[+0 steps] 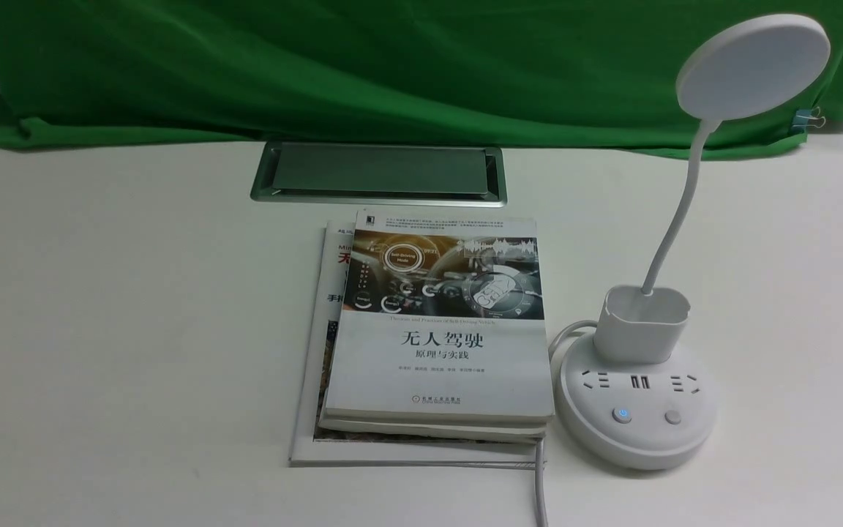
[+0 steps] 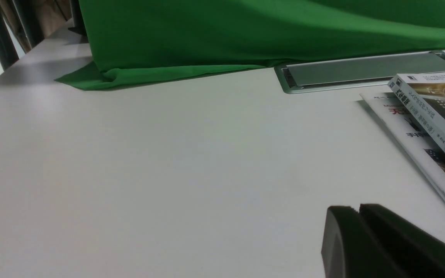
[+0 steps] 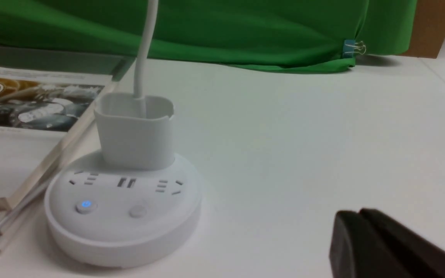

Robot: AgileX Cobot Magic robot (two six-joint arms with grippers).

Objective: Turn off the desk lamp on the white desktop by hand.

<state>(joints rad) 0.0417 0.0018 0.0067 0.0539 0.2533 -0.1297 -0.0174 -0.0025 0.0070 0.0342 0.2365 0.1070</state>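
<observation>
Green draped cloth [image 1: 407,73] is hanging behind the wide, off-white desktop [image 1: 136,307], its lower edge lying along the back near a rectangular silver metal hatch [image 1: 381,170]. Toward the robot's right, the white desk lamp with a flat disc head and bendy neck [image 1: 754,69] is standing upright, beside a stack of books with a dark-pictured cover [image 1: 440,366]. On its round white base [image 1: 637,446], a small round button glowing blue [image 1: 622,415] is sitting next to a plain grey round button [image 1: 673,417].

The black right gripper [image 3: 359,211] is waiting apart from the base, its fingers pressed together around nothing; the black left gripper [image 2: 359,207] is also keeping its tips closed and empty.

The step in hand is probably bringing the right gripper over the correct button. Closed tips are suiting a press, offering one compact point. Which button governs the lamp is remaining uncertain; the pale head is giving no clear sign of light. Coming down straight and gently, centred on one button, should avoid nudging the neck or sliding the base.
</observation>
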